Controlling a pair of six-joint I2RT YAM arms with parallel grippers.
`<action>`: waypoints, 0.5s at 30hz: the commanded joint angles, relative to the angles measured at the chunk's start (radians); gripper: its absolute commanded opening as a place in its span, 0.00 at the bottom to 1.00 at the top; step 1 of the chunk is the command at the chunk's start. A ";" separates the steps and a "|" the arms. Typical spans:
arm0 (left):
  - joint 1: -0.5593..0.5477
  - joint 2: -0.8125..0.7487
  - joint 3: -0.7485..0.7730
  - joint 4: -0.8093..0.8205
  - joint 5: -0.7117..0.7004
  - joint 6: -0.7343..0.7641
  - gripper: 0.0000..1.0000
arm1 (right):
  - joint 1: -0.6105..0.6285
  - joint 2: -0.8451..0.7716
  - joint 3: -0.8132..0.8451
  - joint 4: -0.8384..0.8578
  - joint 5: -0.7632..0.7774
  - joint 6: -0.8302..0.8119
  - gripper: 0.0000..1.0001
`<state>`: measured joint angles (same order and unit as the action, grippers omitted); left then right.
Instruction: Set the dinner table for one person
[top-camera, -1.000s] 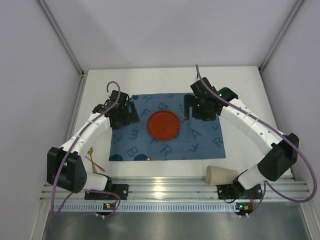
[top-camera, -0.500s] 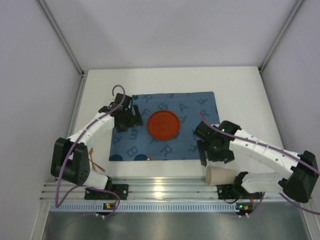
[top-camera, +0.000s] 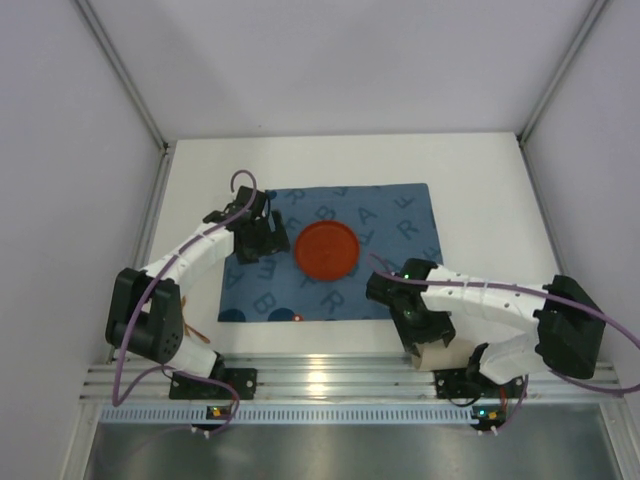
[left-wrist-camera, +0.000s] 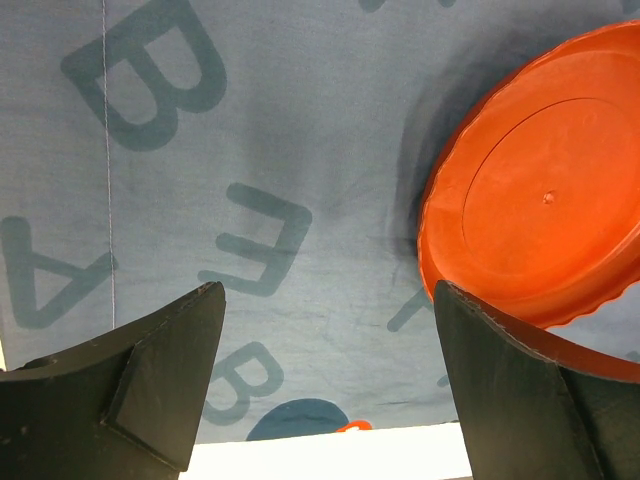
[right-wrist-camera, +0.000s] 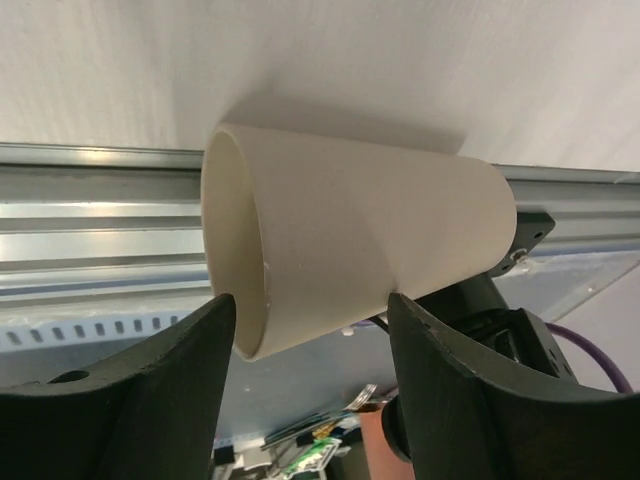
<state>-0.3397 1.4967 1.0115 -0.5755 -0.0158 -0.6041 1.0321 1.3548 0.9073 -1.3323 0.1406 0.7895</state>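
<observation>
The white dinner table (top-camera: 480, 170) carries a blue letter-printed mat (top-camera: 400, 225) with a round orange plate (top-camera: 327, 250) on it. My left gripper (top-camera: 256, 236) is open and empty over the mat, just left of the plate. In the left wrist view (left-wrist-camera: 325, 340) the plate (left-wrist-camera: 540, 210) lies beside the right finger. A cream cup (top-camera: 441, 354) lies on its side at the table's near right edge. My right gripper (top-camera: 425, 330) is closing on it. In the right wrist view (right-wrist-camera: 310, 330) its fingers stand either side of the cup's rim.
A metal rail (top-camera: 320, 375) runs along the near edge, right behind the cup. A thin wooden utensil (top-camera: 196, 333) lies by the left arm's base, mostly hidden. A small orange spot (top-camera: 297, 318) sits at the mat's near edge. White walls enclose the table.
My right arm has swung from the far side of the mat back to the near right edge, down over the cup. My left gripper has shifted slightly toward the plate.
</observation>
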 joint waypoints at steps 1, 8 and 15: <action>-0.004 -0.009 0.029 0.023 -0.009 0.004 0.90 | 0.037 0.041 -0.002 -0.091 0.051 -0.004 0.62; -0.004 -0.010 0.024 0.022 -0.019 0.012 0.90 | 0.045 0.050 0.068 -0.163 0.145 -0.012 0.00; -0.004 -0.003 0.029 0.022 -0.013 0.015 0.90 | 0.048 -0.106 0.224 -0.166 0.045 0.060 0.00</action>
<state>-0.3405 1.4967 1.0115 -0.5762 -0.0196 -0.5999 1.0611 1.3262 1.0374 -1.5070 0.3241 0.7494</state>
